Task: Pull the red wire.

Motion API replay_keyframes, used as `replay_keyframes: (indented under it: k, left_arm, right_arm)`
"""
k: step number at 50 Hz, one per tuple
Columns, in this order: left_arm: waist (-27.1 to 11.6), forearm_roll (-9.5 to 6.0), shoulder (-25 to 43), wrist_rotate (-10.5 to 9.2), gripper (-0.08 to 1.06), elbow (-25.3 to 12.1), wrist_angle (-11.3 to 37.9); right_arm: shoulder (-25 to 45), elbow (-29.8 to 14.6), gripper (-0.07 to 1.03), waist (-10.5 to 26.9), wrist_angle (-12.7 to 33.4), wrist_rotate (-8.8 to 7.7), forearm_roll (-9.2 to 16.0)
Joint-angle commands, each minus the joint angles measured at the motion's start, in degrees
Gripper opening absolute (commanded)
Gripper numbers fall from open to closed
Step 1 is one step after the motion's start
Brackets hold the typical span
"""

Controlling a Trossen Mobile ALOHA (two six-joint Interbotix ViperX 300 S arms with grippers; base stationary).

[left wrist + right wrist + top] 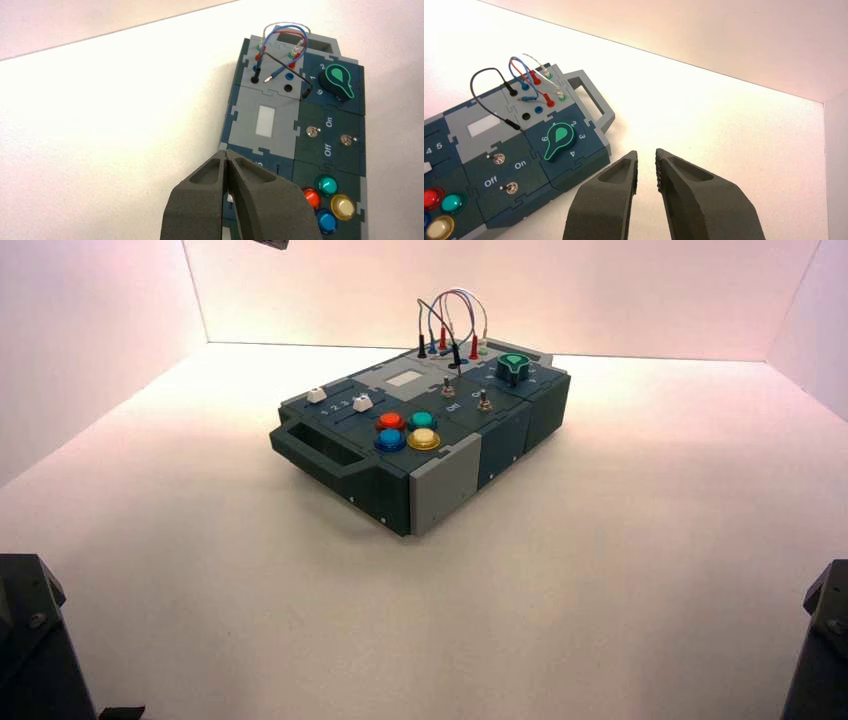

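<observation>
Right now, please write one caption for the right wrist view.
Open right tool beside the box, its red wire plugged in at both ends.

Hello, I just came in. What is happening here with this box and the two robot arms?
Neither arm is handling anything. The left gripper is shut near the box, and the right gripper is open beside it. The red wire is plugged in at both ends, so it is not pulled yet. The black wire and the blue wire each have one end loose.
</observation>
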Motion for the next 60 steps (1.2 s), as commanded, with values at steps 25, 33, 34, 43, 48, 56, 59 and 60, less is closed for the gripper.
replay_keyframes:
  k: [25, 33, 34, 43, 48, 56, 59, 60]
  left_arm:
    - [0.2, -0.18, -6.1, -1.32, -0.03, 3.3, -13.8]
    - [0.2, -0.18, -6.1, -1.58, -0.03, 3.3, -13.8]
    - [0.2, -0.18, -6.1, -1.58, -0.03, 3.3, -13.6]
    - [0.2, 0.0, -5.7, -0.18, -0.03, 1.9, -8.6]
    - [0.2, 0.0, -4.7, 0.88, -0.03, 0.4, -3.8]
    - [-0.1, 0.0, -3.3, 2.11, -0.03, -1.4, 1.1]
    - [-0.6, -0.09, -2.5, 3.87, -0.03, -2.1, 3.3]
    - [-0.8, -0.09, -2.3, 4.31, -0.03, -2.3, 3.9]
  right_arm:
    - [-1.0, -0.4, 0.22, 0.1, -1.5, 1.05, 0.5]
    - [-1.1, 0.0, 0.22, 0.1, -2.4, 2.37, 0.6]
    - [-1.0, 0.0, 0.22, 0.1, -2.4, 2.37, 0.6]
    - [-0.8, -0.8, 0.22, 0.1, -0.1, 2.72, 1.1]
    - [-0.7, -1.6, 0.25, 0.1, 1.5, 2.72, 1.1]
    - [-0.3, -4.3, 0.3, 0.8, 5.7, 1.85, 1.8]
    - [0.5, -5.1, 0.3, 0.9, 6.5, 1.49, 1.8]
    - [0.9, -5.3, 0.3, 1.0, 6.8, 1.32, 1.8]
